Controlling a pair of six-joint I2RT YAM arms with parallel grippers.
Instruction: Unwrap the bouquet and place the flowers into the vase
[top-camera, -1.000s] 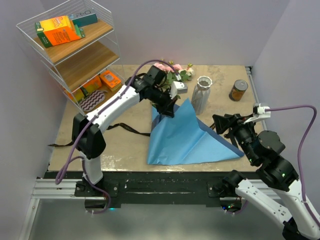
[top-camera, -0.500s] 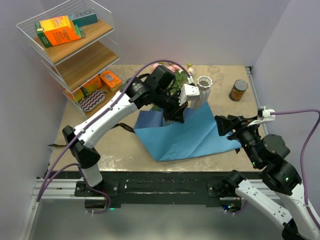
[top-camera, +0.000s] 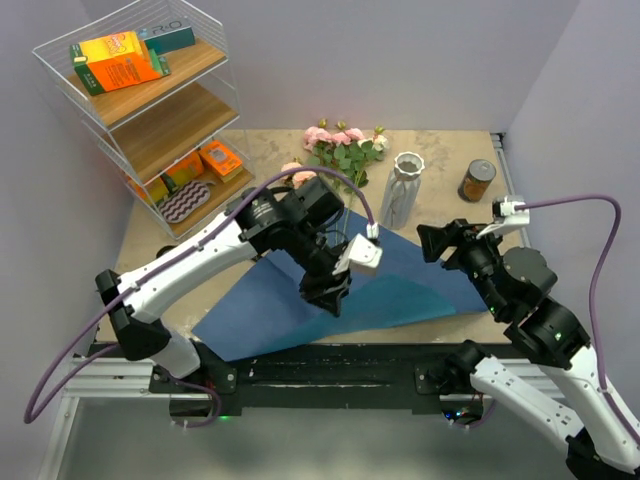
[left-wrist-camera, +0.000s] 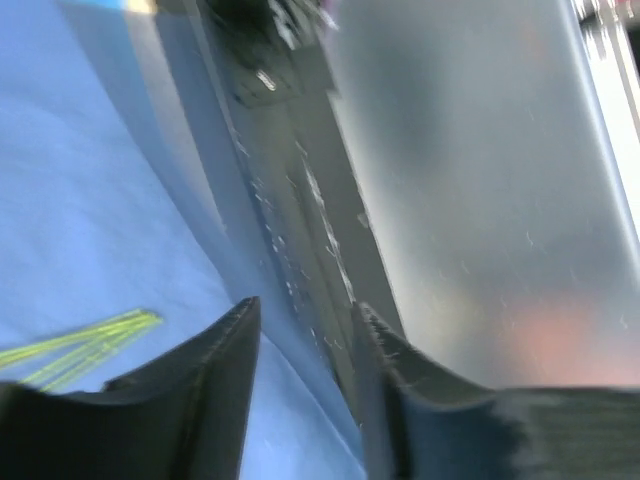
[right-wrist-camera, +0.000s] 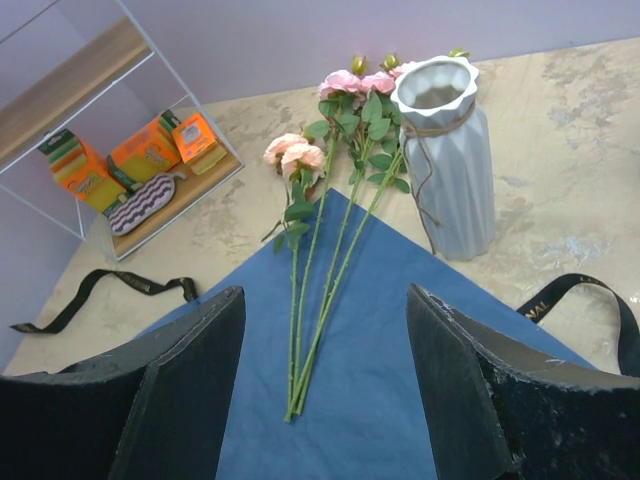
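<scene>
Long-stemmed pink and peach roses (right-wrist-camera: 322, 225) lie unwrapped at the far middle of the beige stone-look table (top-camera: 450, 150), their heads just left of the slim whitish ribbed vase (right-wrist-camera: 447, 170) and their stem ends resting on a flat sheet of blue wrapping paper (top-camera: 265, 300). The left gripper (top-camera: 330, 300) hangs over the sheet's near edge, jaws parted with nothing seen between them. The right gripper (top-camera: 428, 243), at the sheet's right, stands wide and empty, facing the stems. The thin stems could slip from a pinch or drag the loose paper up with them, and an arm sweeping past the narrow vase might topple it. The long black ribbon (right-wrist-camera: 100, 288) trails nearby, ready to snag.
</scene>
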